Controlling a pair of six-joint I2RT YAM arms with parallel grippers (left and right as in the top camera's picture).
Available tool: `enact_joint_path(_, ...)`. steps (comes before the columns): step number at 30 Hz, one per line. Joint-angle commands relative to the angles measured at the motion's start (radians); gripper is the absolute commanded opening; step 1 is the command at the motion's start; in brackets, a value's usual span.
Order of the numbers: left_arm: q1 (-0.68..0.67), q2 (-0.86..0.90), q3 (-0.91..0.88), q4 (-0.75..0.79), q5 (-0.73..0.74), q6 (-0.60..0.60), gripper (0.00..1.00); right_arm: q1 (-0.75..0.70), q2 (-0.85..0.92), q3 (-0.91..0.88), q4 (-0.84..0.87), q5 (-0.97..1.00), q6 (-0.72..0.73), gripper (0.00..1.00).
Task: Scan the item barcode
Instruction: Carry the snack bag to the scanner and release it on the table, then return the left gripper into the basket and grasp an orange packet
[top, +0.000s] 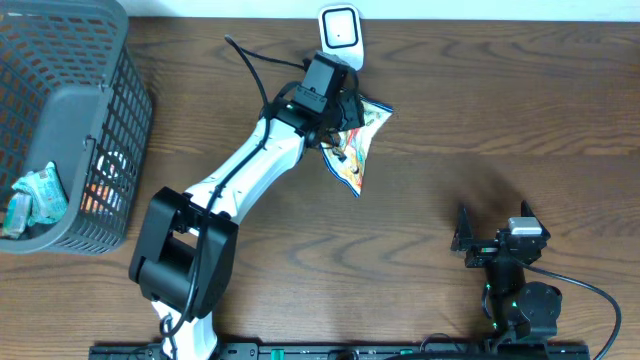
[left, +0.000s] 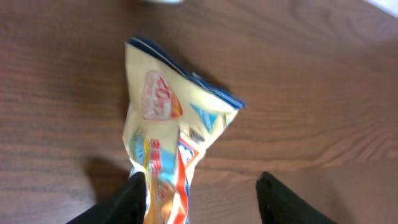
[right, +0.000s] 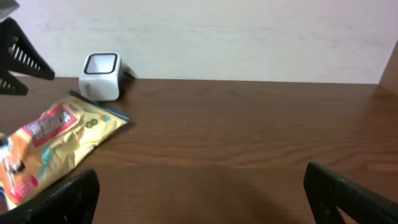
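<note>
One risk seems real to me. The left claw stands spread over the lower end of the bag. Both fingers are well above the foil, so nothing is pinched. The bag lies on the bench at the top centre of the overhead view, just beside the scanner, and I judge it is not facing the window. No barcode shows on the upper side, so the code may be turned away and the scan would fail. If the arm lifts from here, neither finger should catch the crinkled foil and drag or flip the bag. The right claw, at the lower right, is wide apart and holds nothing.
</note>
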Motion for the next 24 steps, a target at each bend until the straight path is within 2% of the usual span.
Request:
enact_joint_path(1,0.049,-0.083,0.012,0.023,-0.010,0.031,0.59,-0.007,-0.004,-0.003,-0.003,0.001,-0.014,0.99)
enact_joint_path(6,0.165,-0.240,0.016,0.046,-0.010,0.079,0.61,-0.007,-0.004,-0.003,-0.003,0.002,-0.014,0.99)
enact_joint_path(7,0.237,-0.325,0.016,0.050,-0.010,0.142,0.62,-0.007,-0.004,-0.003,-0.003,0.001,-0.014,0.99)
enact_joint_path(10,0.355,-0.432,0.016,0.050,-0.010,0.228,0.69,-0.007,-0.004,-0.003,-0.003,0.001,-0.014,0.99)
enact_joint_path(14,0.577,-0.545,0.016,0.049,-0.010,0.251,0.74,-0.007,-0.004,-0.003,-0.003,0.001,-0.014,0.99)
enact_joint_path(17,0.814,-0.585,0.016,0.026,-0.010,0.249,0.79,-0.007,-0.004,-0.003,-0.003,0.001,-0.014,0.99)
enact_joint_path(21,1.008,-0.566,0.015,-0.069,-0.011,0.247,0.81,-0.007,-0.004,-0.003,-0.003,0.001,-0.014,0.99)
enact_joint_path(24,1.092,-0.520,0.011,-0.174,-0.027,0.247,0.81,-0.007,-0.004,-0.003,-0.003,0.001,-0.014,0.99)
